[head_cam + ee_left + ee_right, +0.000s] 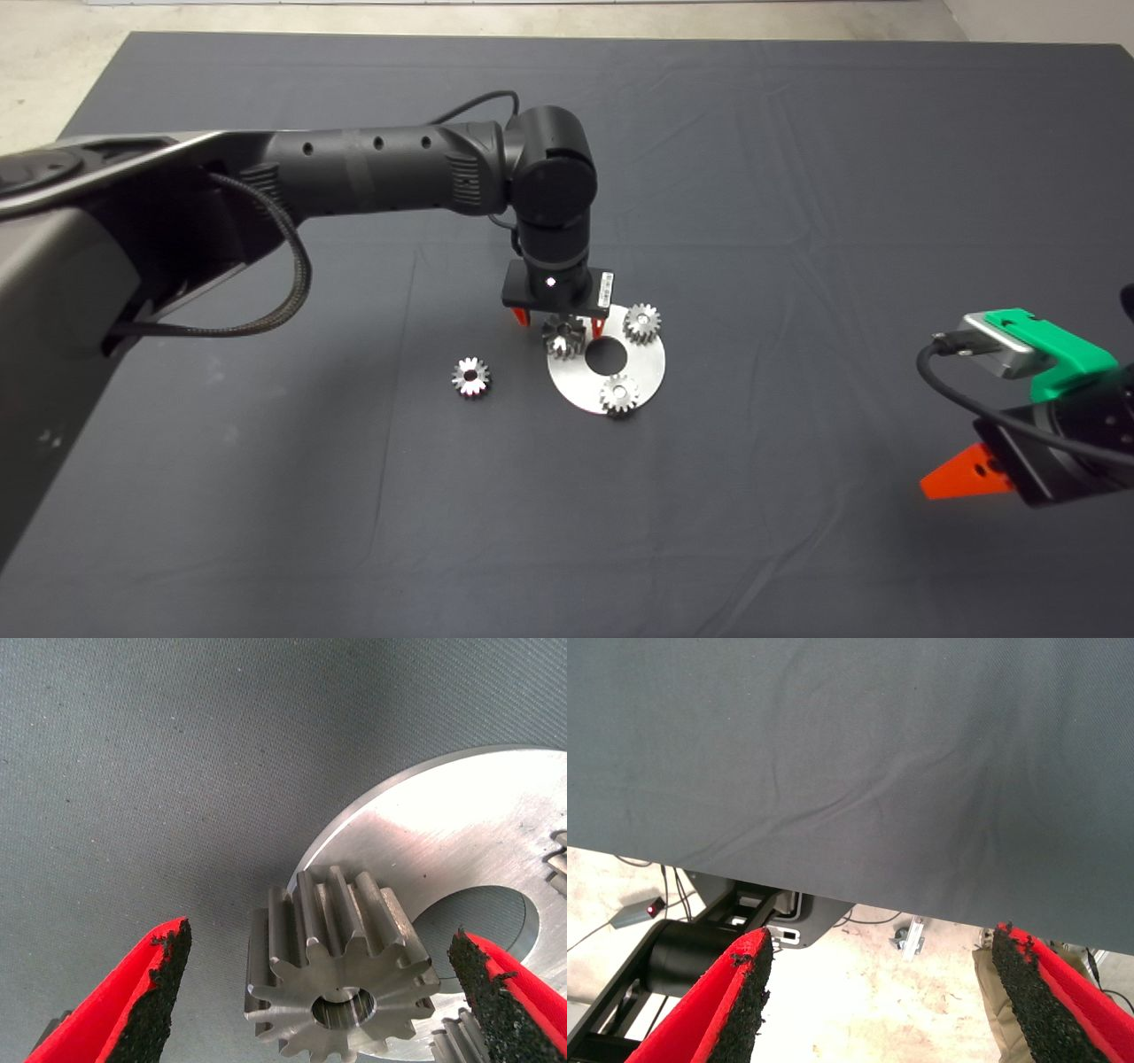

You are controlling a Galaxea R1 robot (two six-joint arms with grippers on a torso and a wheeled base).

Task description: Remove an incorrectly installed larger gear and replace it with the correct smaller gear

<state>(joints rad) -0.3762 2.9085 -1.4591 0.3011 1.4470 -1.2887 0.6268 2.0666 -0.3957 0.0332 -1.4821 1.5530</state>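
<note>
A round silver plate (651, 363) with a centre hole lies mid-mat. It carries three silver gears. The one on its left rim (563, 339) looks a little wider than the other two, so I take it for the larger gear (341, 979). My left gripper (561, 330) hangs over it, fingers open either side and not touching, as the left wrist view (323, 992) shows. The smaller gear (470, 377) lies on the mat left of the plate. My right gripper (966, 478) waits open and empty at the lower right.
Two small gears (642, 322) (619, 394) stand on the plate's far and near right rim. The left arm (381, 173) stretches across the mat from the left. In the right wrist view (877, 1001) the mat's edge and the floor beyond show.
</note>
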